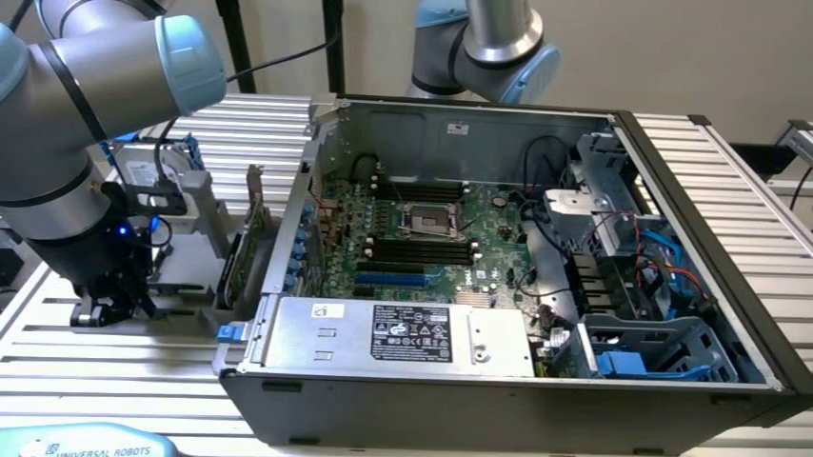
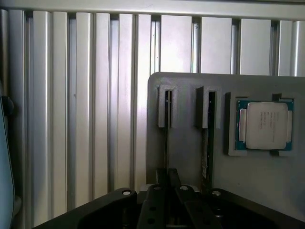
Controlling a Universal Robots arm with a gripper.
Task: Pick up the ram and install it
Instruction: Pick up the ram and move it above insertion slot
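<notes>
The main risk is a skewed pinch. If the hand (image 2: 167, 177) sits off the thin edge of the ram (image 2: 167, 143), the stick could tilt and bind in its slot, or slip free. The second stick (image 2: 206, 143) stands just beside and could be knocked. The ram stands on edge in the tray (image 2: 186, 157) on the counter (image 2: 95, 119), in the slot farther from the processor (image 2: 266, 125). It runs straight between the fingers, which look closed on it.
</notes>
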